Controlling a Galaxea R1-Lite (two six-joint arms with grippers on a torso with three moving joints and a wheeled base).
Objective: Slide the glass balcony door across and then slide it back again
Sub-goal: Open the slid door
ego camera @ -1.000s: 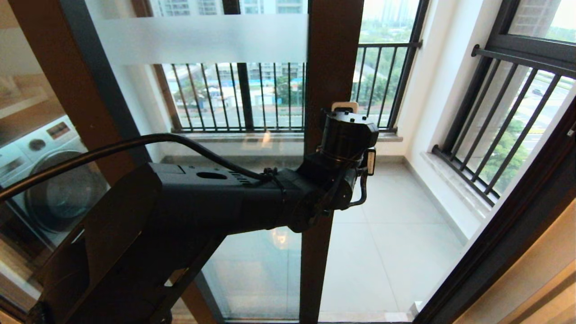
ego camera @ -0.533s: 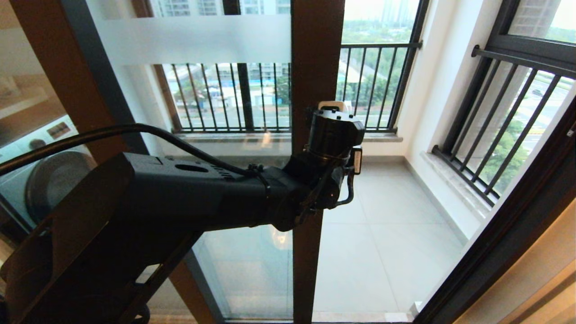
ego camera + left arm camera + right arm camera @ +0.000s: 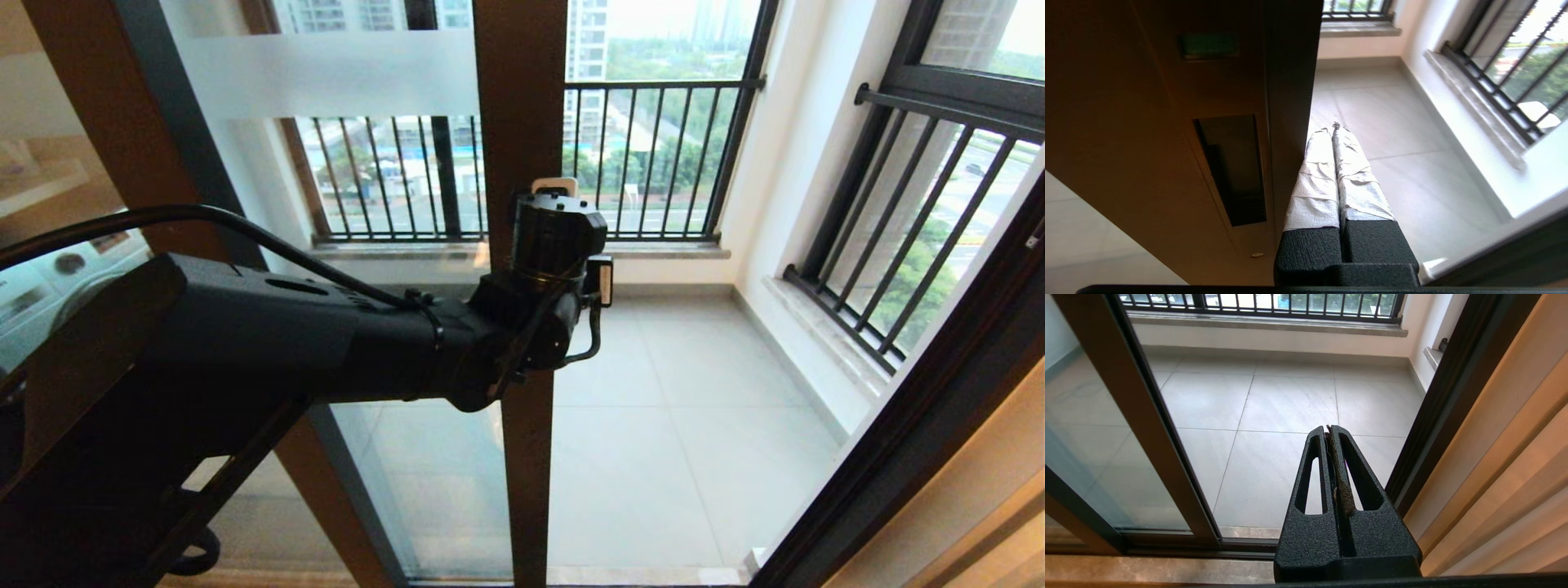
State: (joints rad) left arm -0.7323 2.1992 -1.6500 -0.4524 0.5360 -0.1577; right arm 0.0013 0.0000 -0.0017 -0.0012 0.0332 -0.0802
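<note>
The glass balcony door (image 3: 518, 122) has a dark brown stile and a frosted band (image 3: 326, 73) across its glass. My left arm's wrist (image 3: 555, 245) is at the stile's free edge, about halfway up. In the left wrist view my left gripper (image 3: 1334, 127) is shut and empty. Its white-wrapped fingers (image 3: 1314, 179) lie against the stile's edge, beside the recessed handle slot (image 3: 1231, 167). My right gripper (image 3: 1328, 430) is shut and empty, low over the threshold in the open doorway, with the door's stile (image 3: 1139, 416) off to one side of it.
A white washing machine (image 3: 49, 269) shows through the brown-framed panel at far left. The dark door jamb (image 3: 922, 408) bounds the opening on the right. Grey balcony tiles (image 3: 678, 425) and a black railing (image 3: 653, 155) lie beyond. A beige curtain hangs beside the jamb.
The door's stile has slid to the left with my left arm against it, and the gap between stile and jamb has widened.
</note>
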